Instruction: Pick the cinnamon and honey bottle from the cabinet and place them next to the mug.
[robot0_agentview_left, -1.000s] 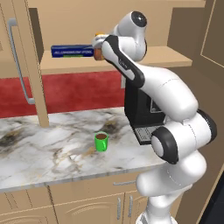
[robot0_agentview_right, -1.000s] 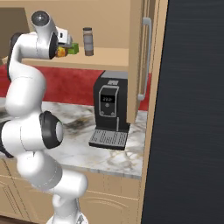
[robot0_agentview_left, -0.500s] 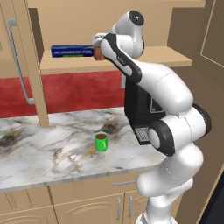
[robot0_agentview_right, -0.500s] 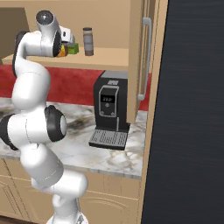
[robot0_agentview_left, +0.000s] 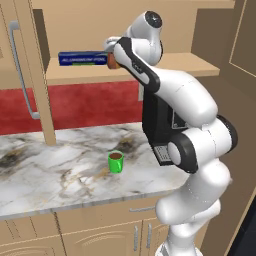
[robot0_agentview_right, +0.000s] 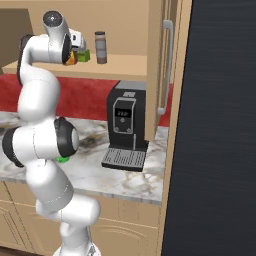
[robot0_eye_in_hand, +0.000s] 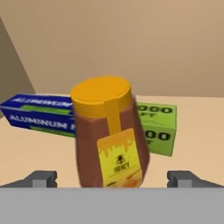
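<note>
The gripper stood fully open, holding nothing, its fingertips flanking the honey bottle on the cabinet shelf. The step looked like reaching for the honey; next, closing on it squarely. The cinnamon waited further along the shelf, the mug on the marble counter below.
</note>
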